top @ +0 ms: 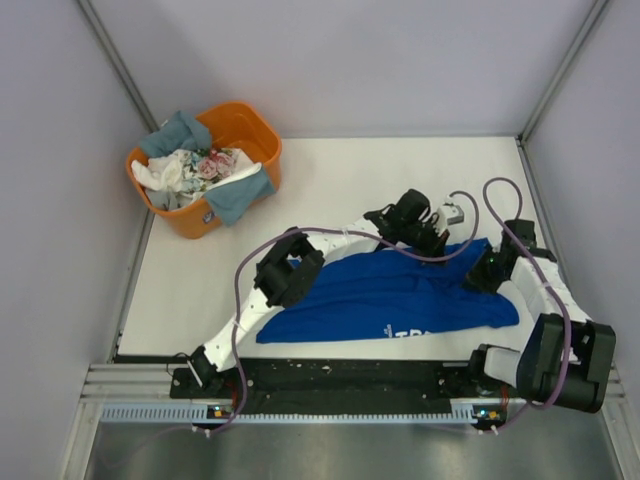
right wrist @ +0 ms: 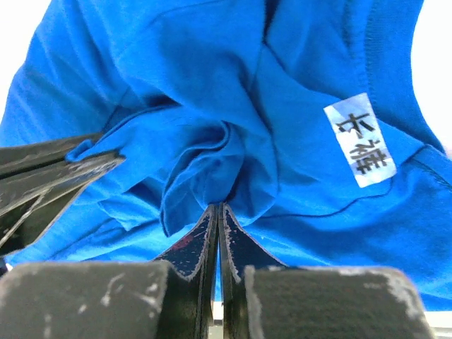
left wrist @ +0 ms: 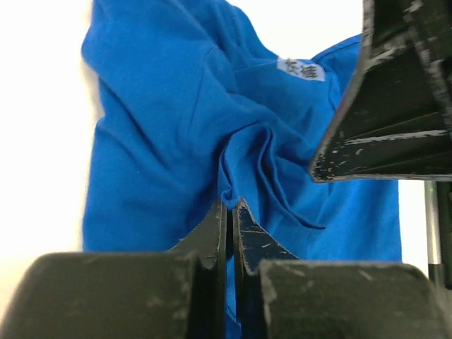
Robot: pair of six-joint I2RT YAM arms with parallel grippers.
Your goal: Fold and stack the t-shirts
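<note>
on the white table (top: 380,170) between grey walls (top: 340,60) lies a blue t-shirt (top: 390,300).

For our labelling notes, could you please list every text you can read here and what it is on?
"长裤": black characters on the white tag on the blue t-shirt.
"TR": the start of white lettering on the same shirt; the rest is hidden.
Nothing else is readable.
</note>
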